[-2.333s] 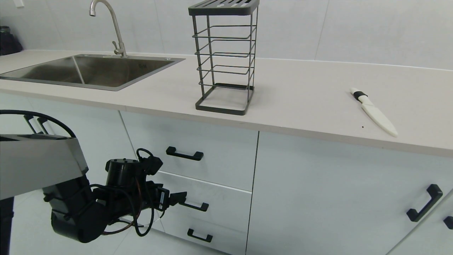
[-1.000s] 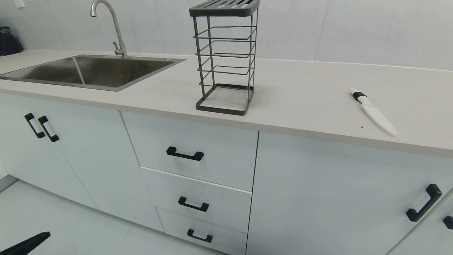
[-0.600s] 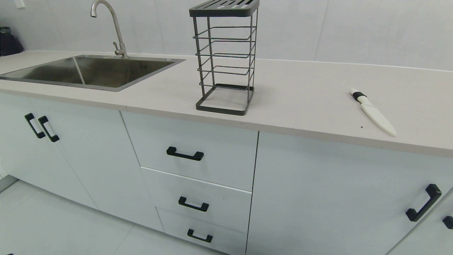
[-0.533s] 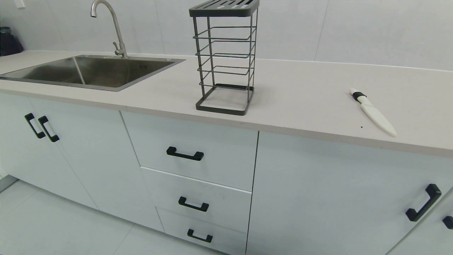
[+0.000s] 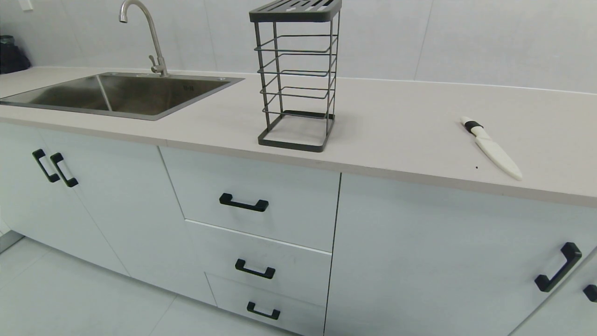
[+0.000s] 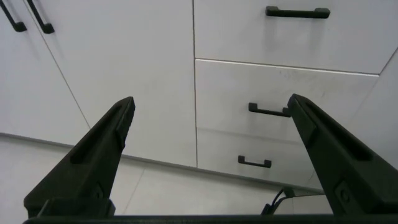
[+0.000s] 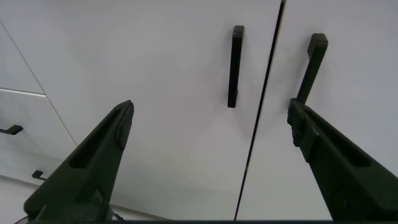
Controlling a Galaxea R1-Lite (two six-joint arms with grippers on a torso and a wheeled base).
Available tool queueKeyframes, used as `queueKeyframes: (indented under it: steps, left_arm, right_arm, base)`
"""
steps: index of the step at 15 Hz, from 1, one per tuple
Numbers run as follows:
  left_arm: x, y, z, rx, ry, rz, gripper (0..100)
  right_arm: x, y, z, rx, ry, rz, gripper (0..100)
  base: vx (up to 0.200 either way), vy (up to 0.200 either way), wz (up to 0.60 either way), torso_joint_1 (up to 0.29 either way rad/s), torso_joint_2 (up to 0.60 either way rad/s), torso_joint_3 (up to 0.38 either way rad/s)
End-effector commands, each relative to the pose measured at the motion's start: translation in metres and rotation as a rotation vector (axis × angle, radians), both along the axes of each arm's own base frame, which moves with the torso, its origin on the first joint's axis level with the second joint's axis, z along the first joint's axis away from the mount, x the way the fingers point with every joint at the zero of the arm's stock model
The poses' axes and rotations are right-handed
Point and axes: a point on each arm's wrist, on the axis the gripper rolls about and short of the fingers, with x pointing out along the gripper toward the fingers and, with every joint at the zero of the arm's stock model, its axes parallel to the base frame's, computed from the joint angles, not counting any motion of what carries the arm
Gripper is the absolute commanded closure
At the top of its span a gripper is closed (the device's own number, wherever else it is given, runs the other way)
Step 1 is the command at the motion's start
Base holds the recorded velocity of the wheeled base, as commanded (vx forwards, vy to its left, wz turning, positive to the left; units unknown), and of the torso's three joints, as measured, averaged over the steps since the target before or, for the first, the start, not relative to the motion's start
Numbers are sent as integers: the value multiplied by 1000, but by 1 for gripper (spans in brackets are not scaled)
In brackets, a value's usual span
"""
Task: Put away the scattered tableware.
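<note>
White cabinet fronts (image 5: 116, 200) with black bar handles along the lower half of the head view: doors at the robot's left and right, stack of three drawers (image 5: 261, 233) in the middle, all shut. On top, long pale beige tabletop (image 5: 396, 121). Rectangular stainless steel sink (image 5: 140, 93) set into the tabletop at far left. Tall black wire rack (image 5: 298, 73) with a slotted top plate, upright near the tabletop's front edge, right of the sink and apart from it. Curved steel faucet (image 5: 153, 35) behind the sink. Task thing: slim white knife (image 5: 492, 148) with a black band near one end, flat on the tabletop, well right of the wire rack, diagonal, far tip close to the front edge. Left tool (image 6: 211, 102): released, black fingers spread wide, down low, facing the drawers, two lower drawer handles framed between the fingers. Right tool (image 7: 210, 107): released too, fingers wide apart, facing two shut cabinet doors with a pair of upright black handles (image 7: 235, 65) side by side.
</note>
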Motion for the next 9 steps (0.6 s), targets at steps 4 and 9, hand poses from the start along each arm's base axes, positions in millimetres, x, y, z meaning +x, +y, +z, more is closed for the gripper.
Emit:
queueKeyframes:
  steps: [4, 9]
  left_arm:
    - [0, 0, 0, -4, 2, 0, 0]
    - [0, 0, 0, -6, 0, 2, 0]
  right_arm:
    - [0, 0, 0, 2, 3, 0, 0]
    - [0, 0, 0, 3, 2, 0, 0]
  base:
    - [0, 0, -150, 1, 2, -1]
    - [0, 0, -600, 0, 2, 1]
